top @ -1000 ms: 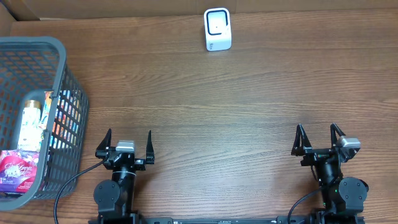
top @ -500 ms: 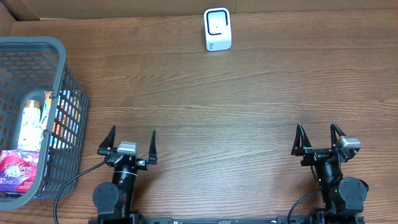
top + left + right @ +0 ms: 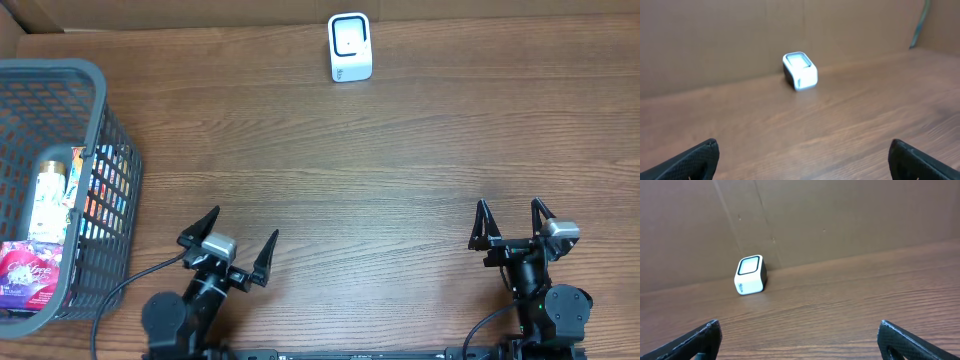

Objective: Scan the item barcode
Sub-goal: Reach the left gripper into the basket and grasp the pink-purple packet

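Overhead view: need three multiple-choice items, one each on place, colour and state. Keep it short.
1. Where on the brown wooden table does the grey plastic mesh basket sit?
A. the left side
B. the right side
C. the centre

2. What colour is the box-shaped barcode scanner at the far edge?
A. black
B. white
C. red

3. How do the left gripper and the right gripper stand?
A. both shut on items
B. left shut, right open
C. both open and empty

Answers:
1. A: the basket fills the table's left edge, beside the left arm.
2. B: its casing is white with a dark-rimmed window, in all three views.
3. C: each pair of fingers is spread wide with only bare wood between them.
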Robot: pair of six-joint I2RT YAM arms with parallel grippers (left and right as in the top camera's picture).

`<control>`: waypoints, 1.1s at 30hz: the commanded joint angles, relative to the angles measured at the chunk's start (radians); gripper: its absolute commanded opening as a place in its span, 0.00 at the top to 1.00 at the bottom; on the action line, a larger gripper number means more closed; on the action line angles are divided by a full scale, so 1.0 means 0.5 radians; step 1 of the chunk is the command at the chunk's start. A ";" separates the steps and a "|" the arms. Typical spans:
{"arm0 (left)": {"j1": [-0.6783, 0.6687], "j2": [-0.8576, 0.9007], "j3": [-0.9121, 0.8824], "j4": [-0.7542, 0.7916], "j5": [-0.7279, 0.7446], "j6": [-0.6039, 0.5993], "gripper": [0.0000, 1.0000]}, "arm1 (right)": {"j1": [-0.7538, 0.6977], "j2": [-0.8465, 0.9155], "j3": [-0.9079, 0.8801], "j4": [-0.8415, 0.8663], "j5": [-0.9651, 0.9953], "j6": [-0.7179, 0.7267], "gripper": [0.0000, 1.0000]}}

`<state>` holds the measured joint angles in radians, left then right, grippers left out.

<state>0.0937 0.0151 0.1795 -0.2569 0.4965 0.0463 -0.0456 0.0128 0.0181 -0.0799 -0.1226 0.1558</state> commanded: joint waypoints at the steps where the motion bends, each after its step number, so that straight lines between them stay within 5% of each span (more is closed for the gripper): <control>1: 0.008 -0.013 0.277 -0.089 0.057 -0.042 0.00 | -0.005 -0.020 -0.021 0.009 0.020 -0.014 0.00; 7: 0.008 0.192 0.649 -0.371 -0.211 -0.269 0.00 | -0.005 -0.020 -0.021 0.009 0.020 -0.014 0.00; 13: 0.008 0.874 1.314 -0.622 -0.291 -0.292 0.00 | -0.005 -0.020 -0.021 0.009 0.020 -0.014 0.00; 19: 0.008 1.730 2.365 -1.182 -0.285 0.122 0.00 | -0.005 -0.020 -0.021 0.009 0.020 -0.014 0.00; 24: 0.009 2.154 2.943 -1.650 -0.301 0.204 0.00 | -0.005 -0.020 -0.021 0.009 0.020 -0.014 0.00; 30: 0.112 2.457 3.394 -1.975 -0.975 -0.315 0.00 | -0.005 -0.020 -0.021 0.009 0.020 -0.014 0.00; 33: 0.294 2.577 3.662 -2.129 -1.063 -0.381 0.00 | -0.005 -0.020 -0.021 0.009 0.020 -0.014 0.00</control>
<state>0.1726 1.2705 1.8935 -1.2915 0.1120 -0.0483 -0.0460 0.0120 0.0181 -0.0795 -0.1226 0.1562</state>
